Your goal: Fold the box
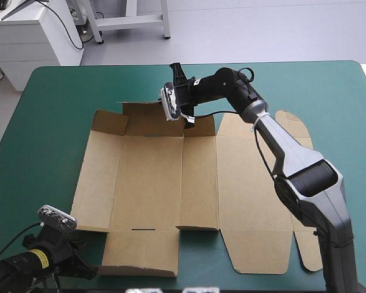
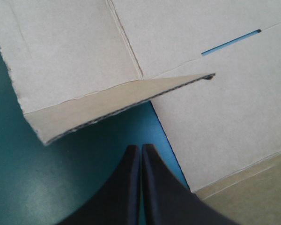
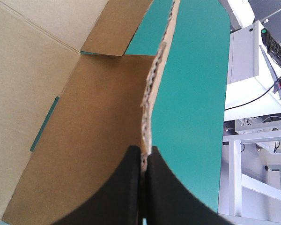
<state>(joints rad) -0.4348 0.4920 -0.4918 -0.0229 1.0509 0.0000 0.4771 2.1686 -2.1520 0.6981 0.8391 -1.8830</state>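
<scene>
The box (image 1: 152, 183) lay open and mostly flat in the middle of the teal-green cover (image 1: 43, 122). The right gripper (image 3: 144, 151) was pinched tight on the top edge of the far wall (image 3: 93, 131) and held that wall partly up. It had only a thin bit of the edge, so the board might slip out, and then the wall would likely drop flat. If the arm pulled too hard, the whole sheet might slide across the table, because nothing was pressing it down. The board might also bend in the wrong place and not along its fold line, and that could leave a wonky wall. The left gripper (image 2: 141, 149) was closed with nothing in it. It sat over the cover just beside the near left corner, close to a small flap (image 2: 107, 105) that stood up a little. If it pushed forward like that, it might bump the flap or shove the sheet crooked. The side pieces lay flat and were not tucked in, so the raised wall had nothing to keep it up if the right gripper let go.
</scene>
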